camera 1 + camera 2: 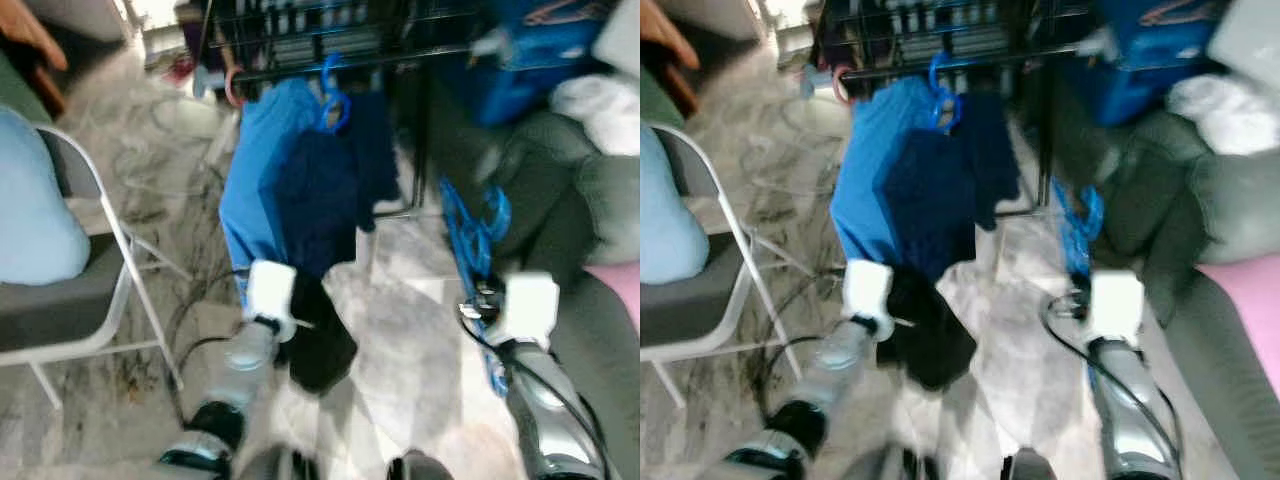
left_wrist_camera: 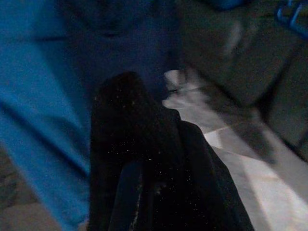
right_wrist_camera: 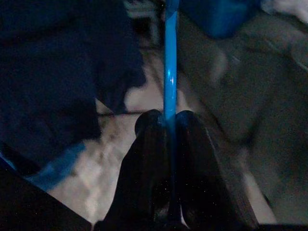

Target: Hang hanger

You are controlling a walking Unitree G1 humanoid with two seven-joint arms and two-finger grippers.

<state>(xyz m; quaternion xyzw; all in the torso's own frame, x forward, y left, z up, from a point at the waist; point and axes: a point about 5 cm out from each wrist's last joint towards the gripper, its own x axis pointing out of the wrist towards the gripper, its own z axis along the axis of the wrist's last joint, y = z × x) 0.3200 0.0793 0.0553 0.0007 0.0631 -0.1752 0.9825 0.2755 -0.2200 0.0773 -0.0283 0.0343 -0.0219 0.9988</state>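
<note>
Holding a blue hanger (image 3: 169, 72) upright, our right claw (image 3: 169, 126) pinches it between 2 pressed fingers, near the drying rack (image 1: 340, 55) where blue garments (image 1: 290, 180) hang. Our left claw (image 2: 144, 192) grips black cloth (image 1: 318, 345) above the marble floor (image 1: 400, 340).

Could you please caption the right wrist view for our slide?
Right gripper clamps a blue hanger near dark hanging clothes.

No writing, label, brand or number can be read anywhere here; the views are blurred and dark, and the clothes and hangers carry no legible marks.
</note>
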